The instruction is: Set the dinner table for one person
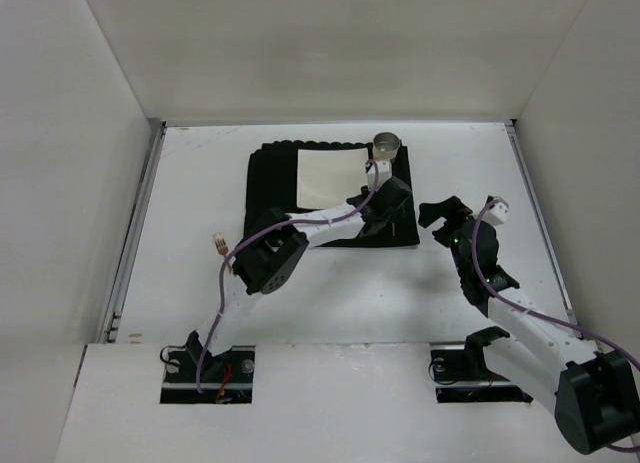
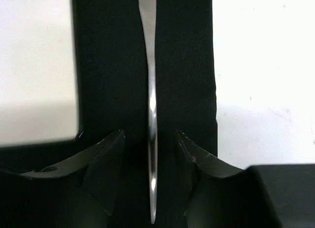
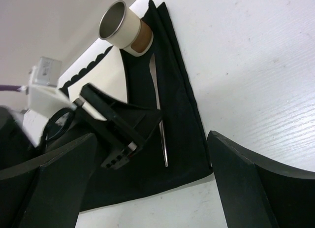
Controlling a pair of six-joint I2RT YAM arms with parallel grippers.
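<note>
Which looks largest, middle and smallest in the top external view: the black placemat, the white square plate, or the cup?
1. black placemat, clearly the largest.
2. white square plate, lying on the placemat.
3. cup, the smallest, at the placemat's far right corner.
All three sit at a similar distance from the camera, so the order is safe.

Left arm over the placemat, right arm beside it.

On the large flat matte white tabletop (image 1: 330, 293), walled in white on three sides, lies a black rectangular cloth placemat (image 1: 272, 188) with a white square plate (image 1: 325, 178) on it and a small round metal cup (image 1: 387, 143) at its far right corner. The left gripper (image 1: 388, 201) hangs over the mat's right strip, just beside the plate, its jaws hidden from above. The right gripper (image 1: 447, 211) sits off the mat's right edge, jaws spread.
</note>
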